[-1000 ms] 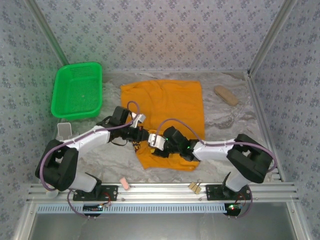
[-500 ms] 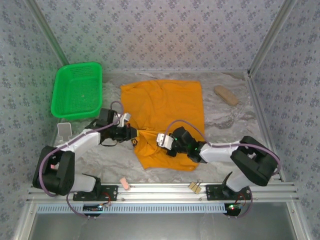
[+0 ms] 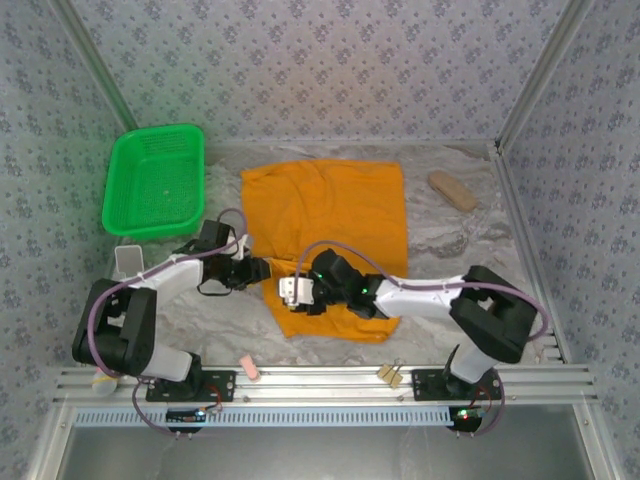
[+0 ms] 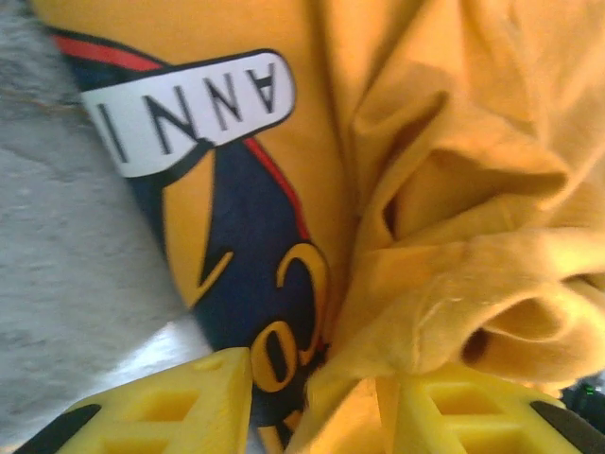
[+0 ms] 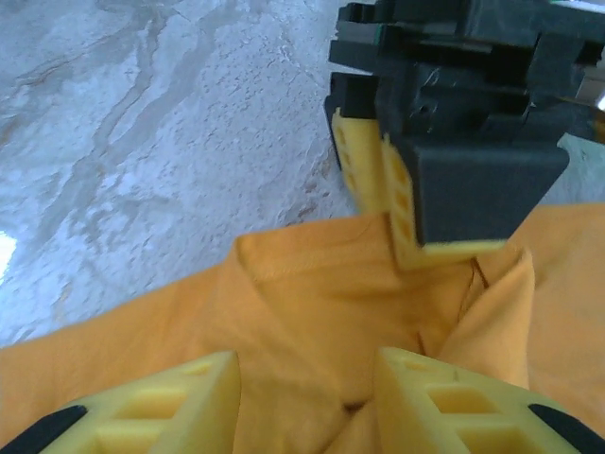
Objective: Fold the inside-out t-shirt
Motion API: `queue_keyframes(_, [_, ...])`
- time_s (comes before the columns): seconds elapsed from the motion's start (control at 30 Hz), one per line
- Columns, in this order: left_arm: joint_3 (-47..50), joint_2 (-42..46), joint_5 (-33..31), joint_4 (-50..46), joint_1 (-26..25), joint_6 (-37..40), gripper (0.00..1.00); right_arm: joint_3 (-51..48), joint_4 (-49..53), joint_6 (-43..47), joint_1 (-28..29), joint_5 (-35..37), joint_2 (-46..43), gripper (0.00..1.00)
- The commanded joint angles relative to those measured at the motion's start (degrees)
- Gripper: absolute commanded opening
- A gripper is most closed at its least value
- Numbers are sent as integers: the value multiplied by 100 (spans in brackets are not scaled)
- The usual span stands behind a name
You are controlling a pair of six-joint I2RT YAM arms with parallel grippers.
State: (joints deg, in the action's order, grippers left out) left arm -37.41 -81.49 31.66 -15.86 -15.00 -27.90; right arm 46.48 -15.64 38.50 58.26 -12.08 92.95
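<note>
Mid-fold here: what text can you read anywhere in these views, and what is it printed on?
"ANNI": dark letters on the white banner of the t-shirt print, upside down in the left wrist view; the word seems cut off at the cloth's edge.
"CO": yellow letters on the dark graphic; the rest is hidden under the fold.
No other text is readable.

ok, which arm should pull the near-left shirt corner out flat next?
Left. The left gripper is part open at bunched cloth of the inside-out t-shirt right at that corner. The right gripper sits further in over the shirt, so pulling outward from there looks awkward.
</note>
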Motion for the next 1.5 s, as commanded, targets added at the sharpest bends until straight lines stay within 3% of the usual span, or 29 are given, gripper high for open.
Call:
queue_keyframes(0.0, [-142, 90, -418, -250, -2, 291, 39, 483, 689, 467, -32, -188, 471, 44])
queue_keyframes(0.2, [-193, 57, -614, 1, -11, 452, 34, 957, 1292, 937, -103, -44, 1092, 43])
queue_keyframes(0.27, [-199, -55, -617, 245, -22, 452, 34, 1083, 1615, 1143, -87, -40, 1172, 34])
queue_keyframes(0.33, [-285, -222, -591, 396, -37, 508, 33, 1118, 1882, 1294, -63, -93, 1091, 12])
queue_keyframes(0.43, [-424, -371, -578, 426, -79, 590, 13, 1057, 2170, 1364, 22, -168, 732, 0])
queue_keyframes(0.57, [-412, -275, -693, 603, -143, 612, 0, 815, 2163, 1383, 217, 12, 233, 0])
queue_keyframes(0.77, [-502, -69, -602, 552, -182, 609, 0, 566, 2443, 1468, 600, 443, -482, 1])
queue_keyframes(0.9, [-418, 252, -507, 320, -280, 837, 35, 331, 2211, 1612, 674, 1184, -643, 2])
queue_keyframes(1.03, [55, 547, -349, 716, -422, 777, 46, 233, 2215, 1717, 619, 1268, -595, 2])
queue_keyframes(1.13, [129, 329, -378, 598, -730, 788, 47, 172, 2049, 1659, 608, 1267, -521, 5])
queue_keyframes(1.27, [431, -114, -253, 1143, -959, 410, 48, 99, 1998, 1651, 556, 1161, -540, 6])
queue_keyframes(1.4, [429, -211, -569, 1174, -1198, 360, 47, 113, 2110, 1648, 485, 1075, -597, 7])
queue_keyframes(1.43, [393, -258, -735, 1143, -1242, 394, 44, 88, 2089, 1647, 474, 1067, -636, 8])
queue_keyframes(1.47, [327, -328, -851, 1066, -1265, 452, 32, 50, 2038, 1661, 476, 1052, -683, 9])
